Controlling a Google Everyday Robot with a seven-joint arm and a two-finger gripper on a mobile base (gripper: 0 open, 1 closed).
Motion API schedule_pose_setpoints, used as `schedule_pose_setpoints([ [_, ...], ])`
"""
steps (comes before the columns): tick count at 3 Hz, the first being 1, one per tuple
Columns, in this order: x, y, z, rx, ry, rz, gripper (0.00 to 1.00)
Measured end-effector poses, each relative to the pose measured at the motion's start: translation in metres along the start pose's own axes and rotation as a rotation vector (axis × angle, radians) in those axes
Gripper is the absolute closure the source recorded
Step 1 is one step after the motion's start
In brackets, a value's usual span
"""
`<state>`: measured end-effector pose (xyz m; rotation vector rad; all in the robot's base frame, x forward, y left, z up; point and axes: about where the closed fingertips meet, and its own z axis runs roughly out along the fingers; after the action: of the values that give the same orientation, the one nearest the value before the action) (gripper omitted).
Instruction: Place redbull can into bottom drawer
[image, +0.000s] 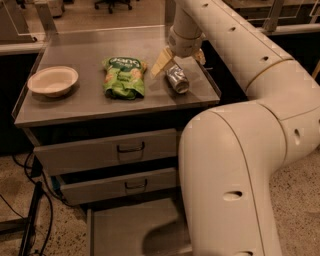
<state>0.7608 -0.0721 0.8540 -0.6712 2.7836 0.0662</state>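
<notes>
The redbull can (178, 80) lies on its side on the grey cabinet top (90, 55), right of the green snack bag, its shiny round end towards me. My gripper (180, 60) comes down from above onto the can's far end. Its yellowish fingers (161, 61) stand spread, one on each side of the can, and do not look closed on it. The bottom drawer (120, 225) is pulled open at floor level. Its flat floor shows nothing in it, and my arm's big forearm covers its right part.
A green snack bag (124, 76) lies mid-top and a white bowl (52, 80) at the left. Two upper drawers (110, 150) (120, 184) with dark handles are shut. Cables and a dark stand (30, 220) are on the floor at the left. My arm fills the right side.
</notes>
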Motion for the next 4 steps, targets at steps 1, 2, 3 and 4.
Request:
schedule_pose_setpoints([
  [1,-0.001,0.008,0.011,-0.017,0.025,-0.009,0.0],
  [2,0.0,0.014,0.024,-0.035,0.053,-0.013,0.0],
  [3,0.002,0.016,0.035,-0.039,0.075,-0.011,0.01],
  [4,0.002,0.016,0.035,-0.039,0.075,-0.011,0.31],
])
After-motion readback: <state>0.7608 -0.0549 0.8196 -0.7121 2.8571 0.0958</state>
